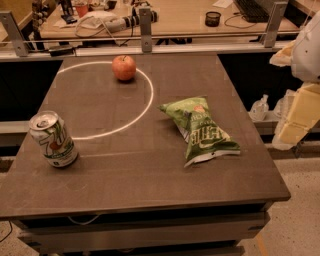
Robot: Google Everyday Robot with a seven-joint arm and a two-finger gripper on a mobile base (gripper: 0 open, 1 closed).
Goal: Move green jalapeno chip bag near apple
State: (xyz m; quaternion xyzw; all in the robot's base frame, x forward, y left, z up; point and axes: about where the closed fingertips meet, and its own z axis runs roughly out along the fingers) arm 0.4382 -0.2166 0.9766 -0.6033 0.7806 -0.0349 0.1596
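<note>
The green jalapeno chip bag (200,129) lies flat on the dark table (150,170), right of centre, with its long axis running from back left to front right. The apple (124,67) stands near the table's back edge, left of centre, well apart from the bag. My gripper (296,120) hangs at the right edge of the view, beyond the table's right side and off the table surface. It is to the right of the bag and holds nothing that I can see.
A green-and-white soda can (52,140) stands upright near the front left of the table. A white ring of light (145,107) curves across the surface between apple and bag. A metal rail (145,30) and a cluttered desk (175,15) lie behind.
</note>
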